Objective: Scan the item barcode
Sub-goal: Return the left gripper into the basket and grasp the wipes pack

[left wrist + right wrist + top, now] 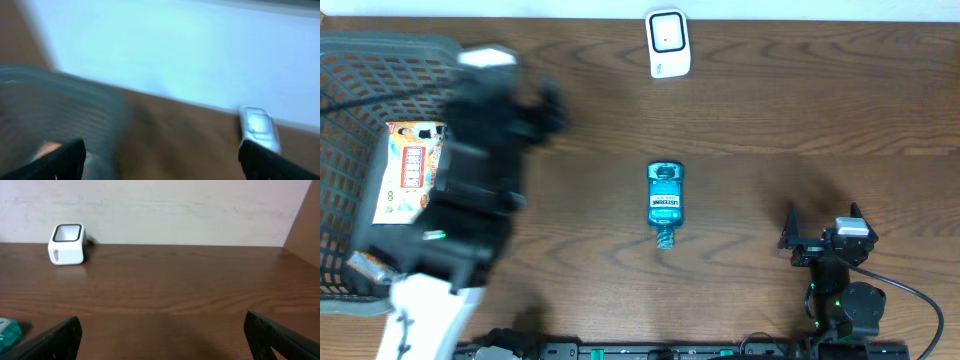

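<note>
Dark brown wood-grain table point(800, 110), seen from overhead, its far edge meeting a pale wall. Three things rest directly on its surface. A white barcode scanner point(668, 42) stands at the far edge, slightly right of centre, with its dark-framed window facing up. A teal mouthwash bottle point(664, 197) lies on its side near the middle of the table, label up, its long axis running from far to near and its ridged cap end toward the near edge. It is well apart from the scanner. A grey mesh basket point(360, 60) occupies the far left corner. The right wrist view shows the scanner point(67, 244) upright beside the wall.
</note>
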Controlling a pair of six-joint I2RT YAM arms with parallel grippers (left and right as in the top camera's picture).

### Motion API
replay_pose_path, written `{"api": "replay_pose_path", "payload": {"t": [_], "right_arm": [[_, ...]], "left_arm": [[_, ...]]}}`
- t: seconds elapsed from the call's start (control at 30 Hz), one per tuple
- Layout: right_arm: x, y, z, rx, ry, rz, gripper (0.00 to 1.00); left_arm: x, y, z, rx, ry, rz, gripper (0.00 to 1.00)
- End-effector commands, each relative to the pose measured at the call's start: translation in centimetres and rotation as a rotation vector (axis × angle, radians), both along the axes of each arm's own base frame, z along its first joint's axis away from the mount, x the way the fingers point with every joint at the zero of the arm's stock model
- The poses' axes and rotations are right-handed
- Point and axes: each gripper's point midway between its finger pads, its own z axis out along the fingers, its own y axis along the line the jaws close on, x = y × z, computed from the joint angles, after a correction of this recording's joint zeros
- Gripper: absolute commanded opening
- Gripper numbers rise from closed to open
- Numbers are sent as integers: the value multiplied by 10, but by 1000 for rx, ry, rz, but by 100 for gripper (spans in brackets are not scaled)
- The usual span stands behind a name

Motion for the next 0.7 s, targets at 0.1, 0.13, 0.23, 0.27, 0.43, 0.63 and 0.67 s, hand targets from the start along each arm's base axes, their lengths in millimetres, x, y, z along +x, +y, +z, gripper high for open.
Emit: {"api": "replay_pose_path", "payload": {"t": [0.1,0.13,0.23,0.27,0.43,0.63,0.67], "right_arm": [[0,-2,-2,-8,6,-11,99],[0,-2,-2,-8,6,-11,99],[0,-2,-2,-8,6,-11,99],[0,-2,-2,-8,6,-11,99],[0,-2,-2,-8,6,-11,99],[0,-2,-2,-8,6,-11,99],[0,-2,-2,-8,6,-11,99]], "left_arm": [[-26,125,25,-296,-30,407,98],[-29,141,15,-362,-14,462,98],[-38,184,-32,-610,55,651,98],[-38,192,-44,-670,73,695,98],[-15,201,-107,-885,244,695,98],[-30,191,-184,-953,561,803,98],[-41,185,-199,-1009,629,876,98]]}}
